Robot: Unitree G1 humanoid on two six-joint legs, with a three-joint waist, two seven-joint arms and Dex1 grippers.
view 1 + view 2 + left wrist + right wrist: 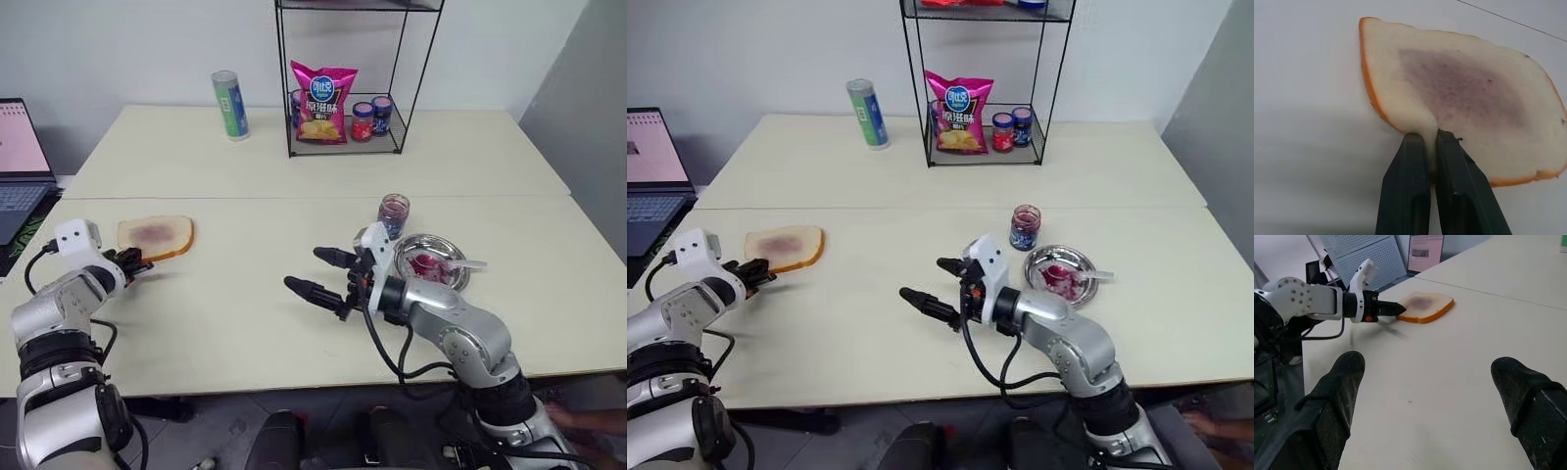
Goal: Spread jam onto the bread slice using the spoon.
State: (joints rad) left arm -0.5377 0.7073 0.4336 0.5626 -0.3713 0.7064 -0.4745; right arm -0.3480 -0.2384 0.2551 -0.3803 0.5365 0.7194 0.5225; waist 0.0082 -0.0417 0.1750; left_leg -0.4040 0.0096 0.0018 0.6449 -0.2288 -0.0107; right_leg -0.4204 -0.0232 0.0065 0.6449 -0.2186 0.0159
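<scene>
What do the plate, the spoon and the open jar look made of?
Plate: shiny metal, likely steel; it mirrors the light. Spoon: pale and slim, probably plastic, too small to be sure. Jar: clear glass or plastic; dark jam shows through its wall.

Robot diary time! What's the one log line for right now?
left gripper: shut on bread slice | right gripper: open, empty | spoon: on plate

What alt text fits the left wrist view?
The left gripper is shut on the crust edge of the bread slice, which lies on a pale table. A purplish jam smear covers the slice's centre.
</scene>
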